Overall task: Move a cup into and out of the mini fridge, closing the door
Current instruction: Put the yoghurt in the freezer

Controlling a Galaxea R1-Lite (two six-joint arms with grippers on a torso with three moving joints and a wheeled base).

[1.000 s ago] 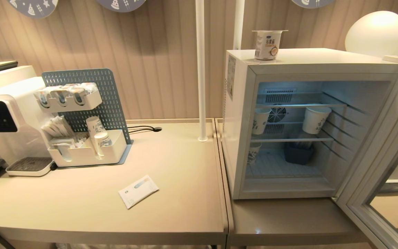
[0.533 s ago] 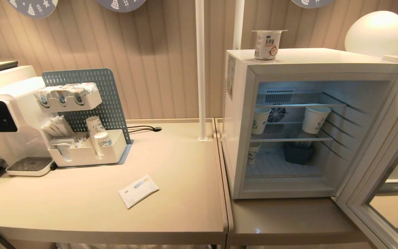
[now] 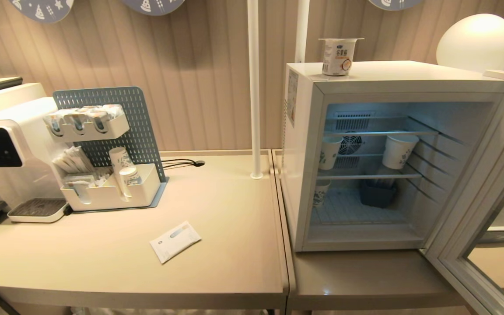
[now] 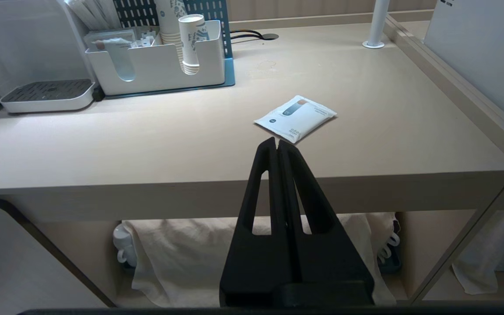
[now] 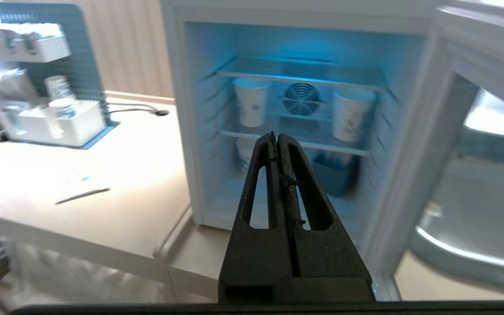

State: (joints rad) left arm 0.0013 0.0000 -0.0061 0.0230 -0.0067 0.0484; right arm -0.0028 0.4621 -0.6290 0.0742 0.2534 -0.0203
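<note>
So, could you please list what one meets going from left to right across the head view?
Water dispenser → pegboard organizer → white sachet → white pole → the mini fridge with the cup on top → the door, swung open at the right edge.

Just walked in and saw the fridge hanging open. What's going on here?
Nothing is being handled yet. The mini fridge stands with its door swung wide open, paper cups on its shelves. The cup to be moved sits on top of the fridge. The right gripper is shut and empty, pointing at the open fridge. The left gripper is shut too, parked at the front edge of the table.
</note>
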